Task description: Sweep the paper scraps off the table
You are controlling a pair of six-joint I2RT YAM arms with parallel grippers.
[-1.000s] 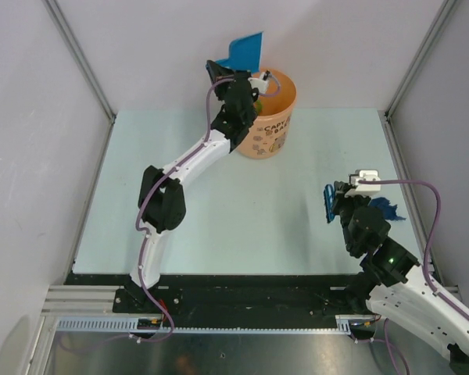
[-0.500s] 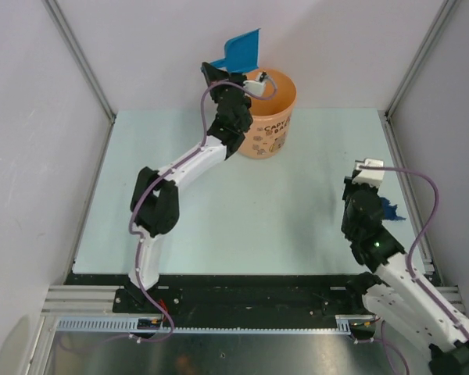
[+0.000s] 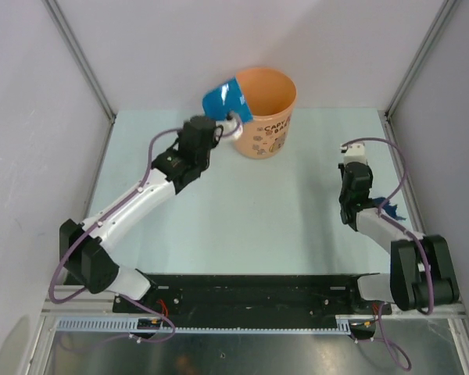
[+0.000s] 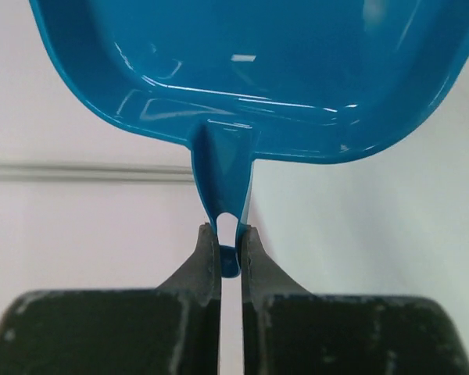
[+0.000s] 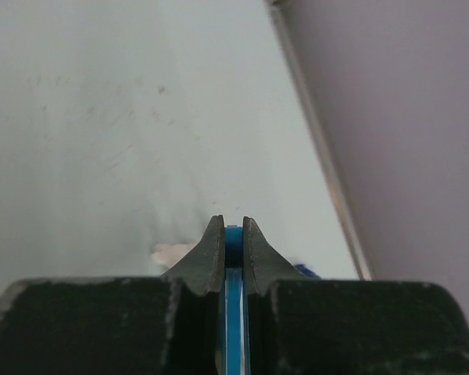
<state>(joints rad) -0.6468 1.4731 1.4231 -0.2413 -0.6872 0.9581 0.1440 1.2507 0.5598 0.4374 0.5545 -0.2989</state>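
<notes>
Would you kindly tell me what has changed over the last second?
The left arm came down a little and drew back leftwards, bringing the left gripper and its dustpan down from above the orange bucket to its left rim. The right arm folded down towards the table, the right gripper keeping the brush. Both grips stayed shut; the bucket stayed put.

**Our pale mint-green table, from above**

We see an orange bucket standing upright at the table's 12 o'clock edge, and a black and metal rail running along its 6 o'clock edge. In the right wrist view, one small pale paper scrap lies on the faintly scuffed top. At 3 o'clock a blue brush shows near the edge, and we cannot tell whether it touches the top.
</notes>
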